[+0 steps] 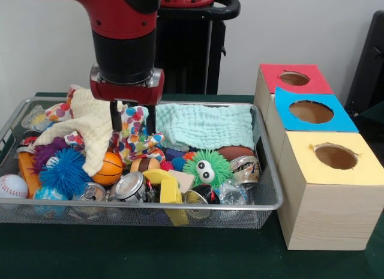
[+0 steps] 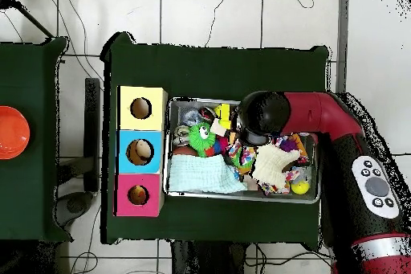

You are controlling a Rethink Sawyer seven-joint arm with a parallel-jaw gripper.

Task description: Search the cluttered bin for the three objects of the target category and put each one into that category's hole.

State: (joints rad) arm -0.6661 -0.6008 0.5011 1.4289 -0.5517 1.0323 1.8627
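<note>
Black fingers of the gripper set apart, hanging straight down from the red and black arm over the wire mesh bin. Nothing clamped between them. Tips held above the patterned cloth with coloured spots, just right of the cream waffle cloth in the front view. Mint green folded cloth lying flat along the far side of the bin, just right of the gripper and apart from it.

Nearer the front rim: orange basketball below the left finger, touching the cream cloth's hanging end. Blue spiky ball and purple spiky ball further left, white baseball at the left corner. Green fuzzy toy with eyes lower right of the gripper, well clear of it. Crushed cans along the front wall, a yellow plastic piece between them, another can at the right end beside a brown football.

Outside the bin, to its right in the front view: three wooden boxes in a row, each with a round hole on top. Red-topped box farthest, blue-topped box in the middle, yellow-topped box nearest. Holes unobstructed. Target category not determinable from the views.

In the overhead view, arm covering the bin's centre; orange bowl on a separate table, well apart.
</note>
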